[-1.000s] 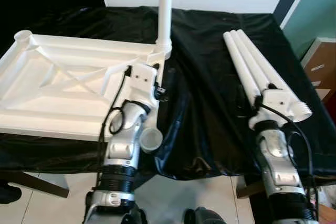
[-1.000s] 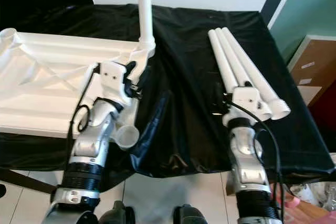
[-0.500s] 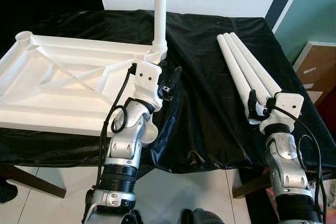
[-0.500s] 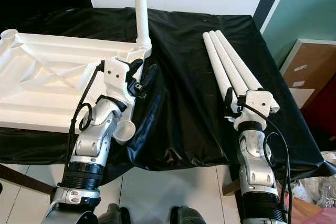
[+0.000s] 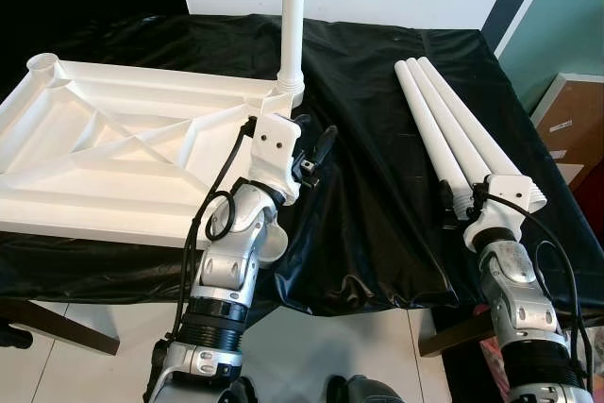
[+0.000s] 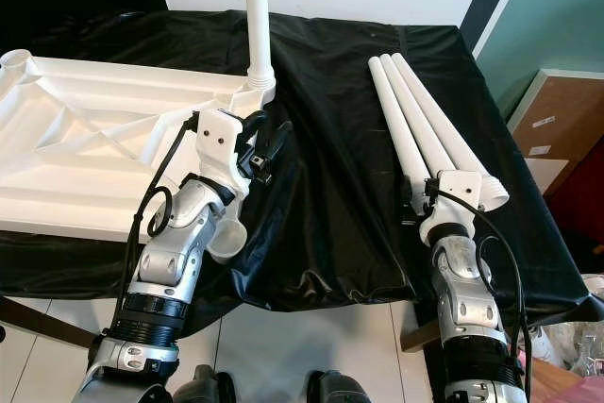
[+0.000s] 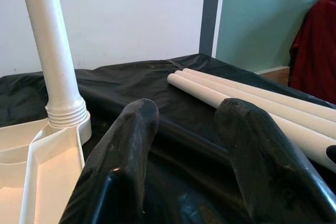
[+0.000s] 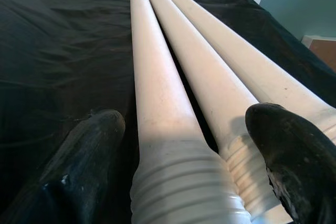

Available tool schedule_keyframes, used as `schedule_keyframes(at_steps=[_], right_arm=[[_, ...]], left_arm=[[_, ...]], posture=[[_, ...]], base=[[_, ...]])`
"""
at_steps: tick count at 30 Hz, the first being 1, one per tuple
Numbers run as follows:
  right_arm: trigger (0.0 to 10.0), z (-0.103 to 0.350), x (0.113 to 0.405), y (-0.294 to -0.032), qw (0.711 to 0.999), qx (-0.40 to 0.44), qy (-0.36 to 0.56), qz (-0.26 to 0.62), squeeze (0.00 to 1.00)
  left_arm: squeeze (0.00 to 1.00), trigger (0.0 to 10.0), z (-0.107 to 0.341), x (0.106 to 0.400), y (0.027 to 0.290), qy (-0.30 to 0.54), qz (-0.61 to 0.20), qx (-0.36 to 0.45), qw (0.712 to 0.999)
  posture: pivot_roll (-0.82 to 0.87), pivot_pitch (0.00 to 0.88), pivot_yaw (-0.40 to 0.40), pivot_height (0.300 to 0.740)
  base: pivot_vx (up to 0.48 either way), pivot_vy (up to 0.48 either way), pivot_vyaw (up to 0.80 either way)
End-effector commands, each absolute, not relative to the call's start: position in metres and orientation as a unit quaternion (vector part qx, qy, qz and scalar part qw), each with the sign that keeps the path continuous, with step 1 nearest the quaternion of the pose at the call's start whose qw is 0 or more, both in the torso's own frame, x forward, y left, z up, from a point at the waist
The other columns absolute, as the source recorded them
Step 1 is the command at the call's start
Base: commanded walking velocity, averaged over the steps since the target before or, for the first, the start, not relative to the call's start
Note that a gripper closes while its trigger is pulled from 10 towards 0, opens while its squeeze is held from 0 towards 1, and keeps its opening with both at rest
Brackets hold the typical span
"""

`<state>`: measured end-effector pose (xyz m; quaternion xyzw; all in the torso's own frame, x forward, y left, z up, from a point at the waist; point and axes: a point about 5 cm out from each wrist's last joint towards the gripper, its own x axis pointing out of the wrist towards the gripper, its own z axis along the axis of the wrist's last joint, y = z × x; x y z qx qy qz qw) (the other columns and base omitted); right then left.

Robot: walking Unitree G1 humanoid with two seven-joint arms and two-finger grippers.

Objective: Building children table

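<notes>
A white tabletop point(image 5: 113, 153) lies upside down on the left of a black-draped table point(image 5: 368, 139), with one leg point(image 5: 293, 16) standing upright in its far right corner socket. The left gripper point(image 5: 316, 153) hovers just right of that corner, fingers spread and empty. Three loose legs point(image 5: 448, 129) lie side by side (threaded ends near) on the right; the right gripper point(image 8: 184, 150), fingers apart, straddles their near ends.

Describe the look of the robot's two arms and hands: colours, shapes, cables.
Both arms are silver metal, built of rounded jointed segments with black ribbed collars near the bottom of the eye views. Each wrist carries a white boxy housing, and thin black cables loop from it down the forearm. The left hand and right hand each have two long, rounded black fingers with a slightly scuffed matte surface.
</notes>
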<state>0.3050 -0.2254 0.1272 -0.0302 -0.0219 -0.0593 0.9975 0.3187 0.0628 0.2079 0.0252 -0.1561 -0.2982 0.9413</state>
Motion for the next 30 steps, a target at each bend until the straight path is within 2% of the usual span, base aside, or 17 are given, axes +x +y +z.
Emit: schedule_keyframes(at_steps=[1,11,30], right_arm=[[10.0,0.120,0.303,-0.230,0.998,-0.026,0.000,-0.061,0.00],[10.0,0.110,0.309,-0.222,0.999,-0.018,0.034,-0.023,0.00],[10.0,0.101,0.313,-0.220,0.998,0.008,0.058,-0.013,0.00]], left_arm=[[0.00,10.0,0.207,0.315,0.059,-0.154,-0.329,0.033,0.931],[0.00,10.0,0.206,0.315,0.060,-0.147,-0.325,0.037,0.934],[0.00,10.0,0.206,0.316,0.058,-0.139,-0.324,0.046,0.935]], posture=[[-0.06,0.128,-0.041,0.740],[-0.05,0.137,-0.044,0.740],[-0.05,0.138,-0.044,0.740]], base=[[0.000,0.000,0.00],[0.000,0.000,0.00],[0.000,0.000,0.00]])
